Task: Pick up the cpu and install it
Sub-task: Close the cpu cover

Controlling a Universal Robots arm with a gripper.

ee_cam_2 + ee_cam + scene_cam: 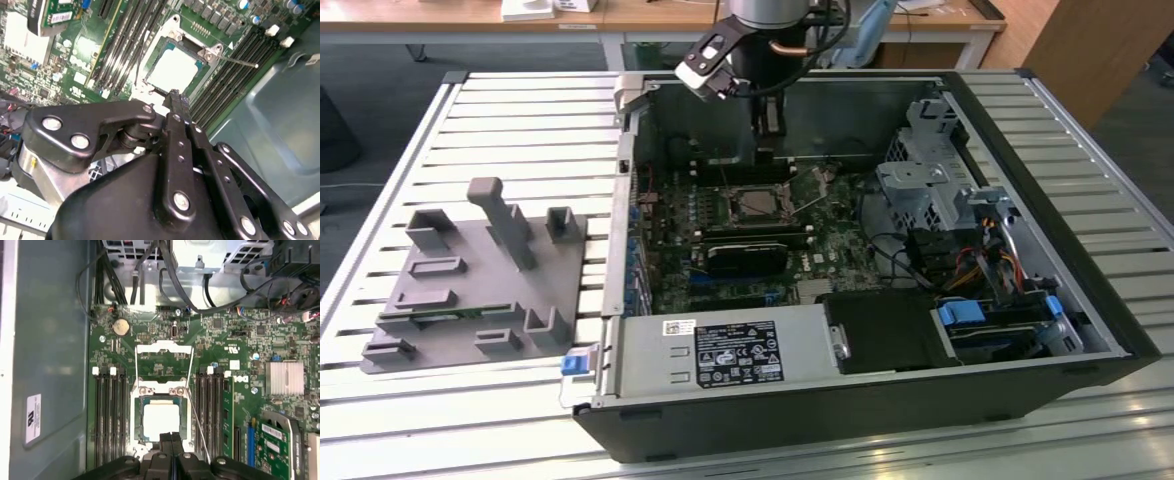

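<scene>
Slatted metal worktop [520, 120], wooden desks [654, 15] behind it, carries an open PC case [1067, 330] lying on its side w/ the motherboard facing up. Gripper [172, 436] hangs inside the case on the arm, fingers pressed together w/ nothing between them. The tips sit well above one edge of the cpu [161, 421]; they don't touch it. The cpu lies flat in the socket [136, 415], silvery top up, approx. mid-board and nearer the case's far wall in the exterior view. Socket's load plate [165, 345] is flipped open beyond the chip, and the thin lever [197, 425] stands off to one side. RAM slots [110, 415] run along both sides of the socket. Further out on the board are a coin cell [120, 326] and a finned heatsink [284, 377]. PSU [720, 355] fills the case's near corner. Grey tray block [474, 290] rests on the worktop beside the case, toward the exterior view's left edge.
</scene>
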